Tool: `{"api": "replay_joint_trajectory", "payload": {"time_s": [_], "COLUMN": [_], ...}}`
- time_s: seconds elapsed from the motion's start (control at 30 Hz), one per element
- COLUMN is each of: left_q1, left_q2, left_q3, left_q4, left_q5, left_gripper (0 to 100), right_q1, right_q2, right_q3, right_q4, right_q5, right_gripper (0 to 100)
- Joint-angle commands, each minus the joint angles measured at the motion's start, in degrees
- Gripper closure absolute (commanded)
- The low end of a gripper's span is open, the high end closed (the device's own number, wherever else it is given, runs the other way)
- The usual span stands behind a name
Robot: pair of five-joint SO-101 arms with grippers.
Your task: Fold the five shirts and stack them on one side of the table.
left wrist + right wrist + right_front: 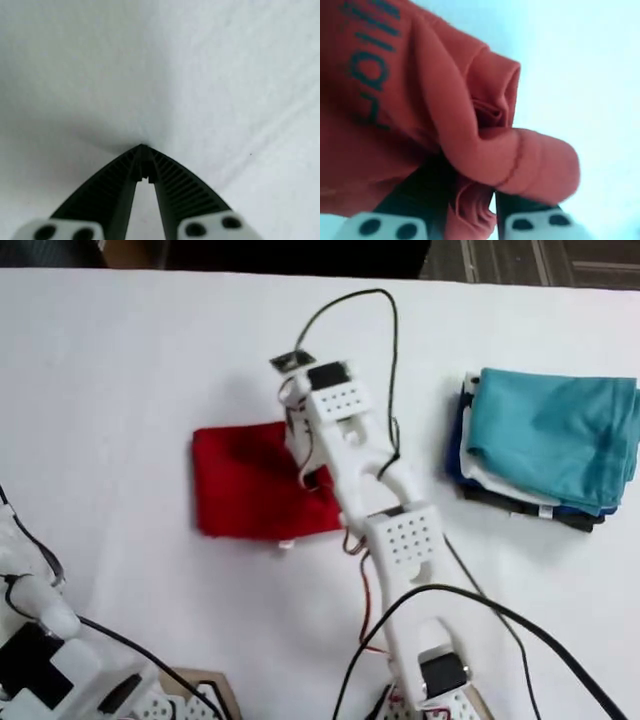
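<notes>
White tabletop (120,370), bare and matte, runs across the high view; dark floor shows beyond its far edge.

Item 1. My left arm (40,640), drawn back at the near left corner, well apart from any cloth. My left gripper (143,150) hangs just over bare table, fingers together, holding nothing.

Item 2. Red shirt (245,480), the task's thing in hand: a folded rectangle left of centre, lying flat. I judge it light, soft and limp, with no stiffness of its own. Its layers will likely slide over one another and sag if lifted from one point. Best hold, in my judgement: the folded edge, pinching through every layer.

Item 3. My right gripper (470,200), clamped on a bunched roll of the red shirt at its right side. My fingertips are buried in the cloth, so I cannot tell how many layers I have caught. My right arm (400,530) covers that edge from above.

Item 4. Stack of folded shirts (520,502) at the right side, teal shirt (555,425) on top. White, blue and black edges show beneath. Their count is hard to make out, and their folds are hidden.
</notes>
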Motion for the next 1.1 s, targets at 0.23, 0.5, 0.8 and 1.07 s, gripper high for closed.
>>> {"api": "replay_joint_trajectory", "payload": {"time_s": [0.23,0.5,0.8,1.07], "left_q1": [0.4,0.4,0.4,0.4], "left_q2": [-0.9,-0.9,-0.9,-0.9], "left_q3": [0.0,0.0,0.0,0.0], "left_q4": [-0.9,-0.9,-0.9,-0.9], "left_q5": [0.5,0.5,0.5,0.5], "left_gripper": [97,97,97,97], "right_q1": [7.1,11.4,22.6,31.8], "right_q2": [-33.3,-53.5,-59.7,-59.7], "right_q3": [19.1,28.7,22.8,19.8], "right_q4": [0.5,0.2,0.0,0.0], "right_q5": [9.9,17.8,25.6,29.9], "right_gripper": [97.8,97.8,97.8,97.8]}}
